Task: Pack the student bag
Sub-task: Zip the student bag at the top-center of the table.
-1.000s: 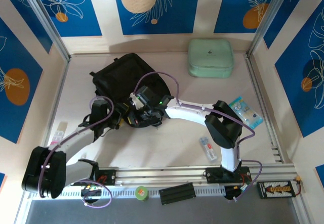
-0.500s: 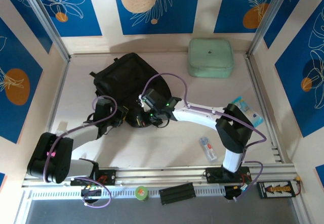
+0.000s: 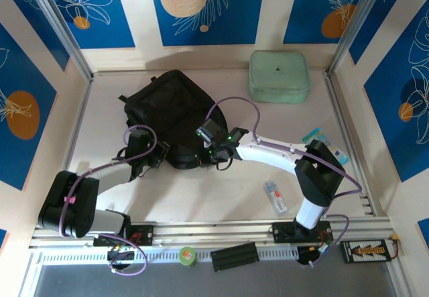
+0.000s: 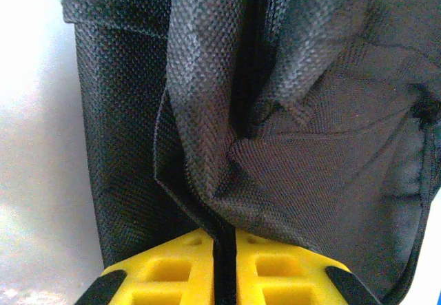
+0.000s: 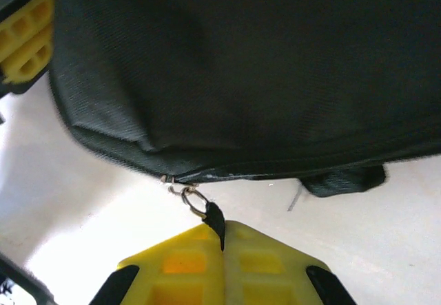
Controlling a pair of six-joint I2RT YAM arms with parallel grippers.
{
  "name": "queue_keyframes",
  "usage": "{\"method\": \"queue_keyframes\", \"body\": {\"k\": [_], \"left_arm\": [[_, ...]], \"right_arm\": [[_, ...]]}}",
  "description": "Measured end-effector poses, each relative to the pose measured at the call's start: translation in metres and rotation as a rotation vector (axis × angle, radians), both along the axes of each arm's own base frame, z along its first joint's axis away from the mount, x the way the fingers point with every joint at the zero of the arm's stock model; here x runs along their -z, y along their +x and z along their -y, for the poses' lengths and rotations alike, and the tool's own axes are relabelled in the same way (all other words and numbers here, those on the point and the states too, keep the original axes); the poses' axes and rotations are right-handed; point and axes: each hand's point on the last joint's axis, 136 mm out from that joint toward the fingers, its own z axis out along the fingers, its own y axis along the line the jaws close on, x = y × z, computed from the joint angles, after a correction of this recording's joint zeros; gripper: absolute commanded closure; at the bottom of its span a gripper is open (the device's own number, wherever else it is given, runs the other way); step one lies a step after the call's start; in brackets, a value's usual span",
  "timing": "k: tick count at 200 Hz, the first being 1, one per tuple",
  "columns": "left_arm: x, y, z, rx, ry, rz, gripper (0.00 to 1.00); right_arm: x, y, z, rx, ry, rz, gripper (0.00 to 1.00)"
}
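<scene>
Jaws, two pairs, both tight on one student bag [image 3: 167,109].

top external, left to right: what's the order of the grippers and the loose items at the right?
left gripper → right gripper → mint-green case → blue packet. The student bag spans both grippers, so it is left out.

A large black soft fabric backpack [image 3: 171,109] lies flat and rumpled, left of centre seen from overhead. A zip lines its near edge, with a ringed black pull tab [image 5: 212,217].
</scene>
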Motion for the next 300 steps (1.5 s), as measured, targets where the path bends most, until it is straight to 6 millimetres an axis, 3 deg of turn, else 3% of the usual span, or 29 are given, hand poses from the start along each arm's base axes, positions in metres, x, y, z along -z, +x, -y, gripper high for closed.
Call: {"method": "queue_keyframes", "body": {"k": [51,100,126,153,184,209,228,260,300], "left_arm": [[0.002,0.010,0.007,0.063,0.035,-0.012,0.79],[0.010,0.030,0.029,0.183,0.029,-0.042,0.69],[0.008,0.049,0.038,0.248,0.052,-0.024,0.64],[0.003,0.065,0.040,0.289,0.102,-0.006,0.60],[-0.006,0.074,0.016,0.244,0.170,0.016,0.50],[-0.027,0.064,-0.020,0.154,0.215,0.046,0.44],[-0.051,0.050,-0.035,0.120,0.240,0.094,0.41],[-0.080,0.021,-0.028,0.126,0.193,0.161,0.36],[-0.066,-0.016,0.006,0.160,0.091,0.096,0.35]], "right_arm": [[0.011,0.022,0.045,0.141,-0.051,-0.022,1.00],[0.017,0.004,0.054,0.122,0.011,-0.034,1.00],[0.022,-0.011,0.043,0.069,0.051,-0.067,1.00],[0.012,-0.023,0.016,-0.015,0.112,-0.076,1.00],[0.001,-0.021,-0.020,-0.092,0.170,-0.082,1.00],[-0.003,-0.010,-0.046,-0.133,0.213,-0.085,1.00],[-0.005,-0.004,-0.062,-0.159,0.240,-0.095,1.00],[-0.006,0.001,-0.078,-0.189,0.267,-0.107,1.00],[-0.006,0.001,-0.079,-0.194,0.274,-0.110,1.00]]}}
